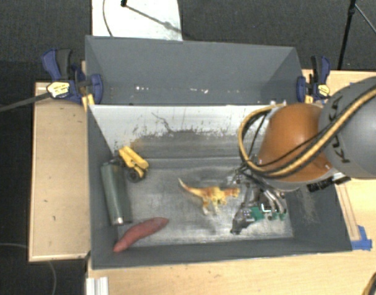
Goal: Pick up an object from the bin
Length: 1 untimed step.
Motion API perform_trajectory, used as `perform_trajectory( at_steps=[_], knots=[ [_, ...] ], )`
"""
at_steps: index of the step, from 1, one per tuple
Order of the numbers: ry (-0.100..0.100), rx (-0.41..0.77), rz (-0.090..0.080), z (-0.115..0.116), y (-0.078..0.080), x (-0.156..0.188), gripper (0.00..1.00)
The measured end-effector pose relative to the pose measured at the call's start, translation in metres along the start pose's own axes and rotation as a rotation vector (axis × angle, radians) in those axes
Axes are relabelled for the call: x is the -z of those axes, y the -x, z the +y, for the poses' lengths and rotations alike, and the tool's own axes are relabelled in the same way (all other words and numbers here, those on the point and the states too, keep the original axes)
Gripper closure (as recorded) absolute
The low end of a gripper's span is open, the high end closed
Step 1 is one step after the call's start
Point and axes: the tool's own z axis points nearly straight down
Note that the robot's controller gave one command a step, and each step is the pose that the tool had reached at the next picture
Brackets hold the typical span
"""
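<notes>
Orange cover [292,141] on the wrist, together with looped cables, hides much of the gripper [241,219] from above. Whether the gripper is open or closed cannot be told. It sits low over the floor of the bin [194,66], right of centre. A small green part just right of it is too small to identify.

An orange toy dinosaur [207,194] lies on the floor just left of the gripper. Contact between the two cannot be confirmed.

Dark lettering on the grey arm [363,143] is crossed by a cable; only "KU" reads clearly.

Well apart, at the left side: a yellow toy [133,162] towards the back, a grey-green cylinder [114,193] along the left wall, and a reddish tapered object [141,233] at the front.
</notes>
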Motion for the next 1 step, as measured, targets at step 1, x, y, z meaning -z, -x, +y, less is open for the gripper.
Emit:
perform_trajectory(
  at_steps=[1],
  knots=[
    [0.0,0.0,0.0,0.0,0.0,0.0,0.0]
  ],
)
